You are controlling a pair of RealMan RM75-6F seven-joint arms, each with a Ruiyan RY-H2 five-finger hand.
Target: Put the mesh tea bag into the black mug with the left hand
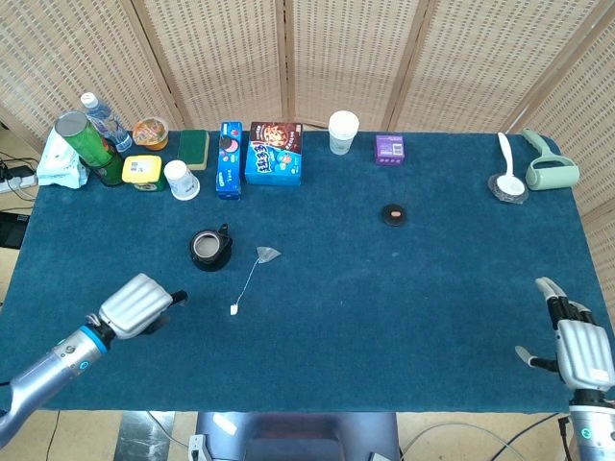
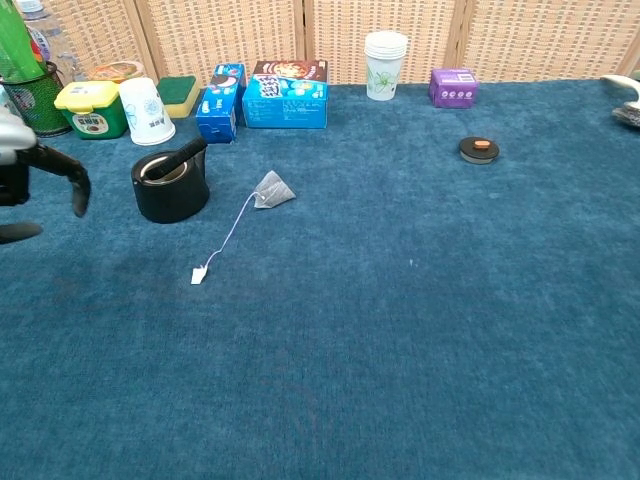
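Task barely begun. Tea bag [image 1: 268, 254] lies on table [image 1: 404, 317], left of centre, just right of black mug [image 1: 209, 250]; string trails toward front edge, ending in tag [image 1: 233, 309]. Mug holds no bag. Left hand [image 1: 139, 304] hovers near front-left edge, fingers apart, holding nothing, short of string. Right hand [image 1: 580, 351] spread, idle at front-right corner. Left: reach, pinch, lift, drop into mug.

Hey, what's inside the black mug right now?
The black mug shows only a pale inner wall; its bottom is out of sight. The mesh tea bag lies outside, beside it.
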